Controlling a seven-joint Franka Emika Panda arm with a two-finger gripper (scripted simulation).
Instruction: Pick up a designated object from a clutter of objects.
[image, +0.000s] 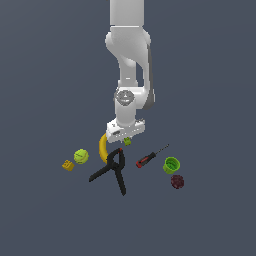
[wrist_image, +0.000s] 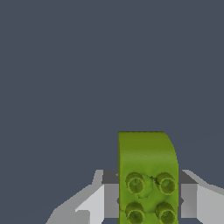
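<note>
The lime-green brick (wrist_image: 148, 175) with studs on top sits between my two fingers in the wrist view, touched on both sides. In the exterior view the brick (image: 127, 141) shows as a small green spot just under my hand. My gripper (image: 126, 140) is shut on it, beside the upper end of the yellow banana (image: 102, 148). I cannot tell from the exterior view whether the brick is off the ground. The fingers (wrist_image: 94, 201) show as grey and white parts on either side of the brick.
A black spring clamp (image: 112, 170) lies just below the banana. A lime-green ball (image: 81, 156) and a yellow block (image: 68, 165) are to the exterior view's left. A red-handled screwdriver (image: 150, 157), a green cup (image: 171, 164) and a dark red ball (image: 177, 181) are to the right.
</note>
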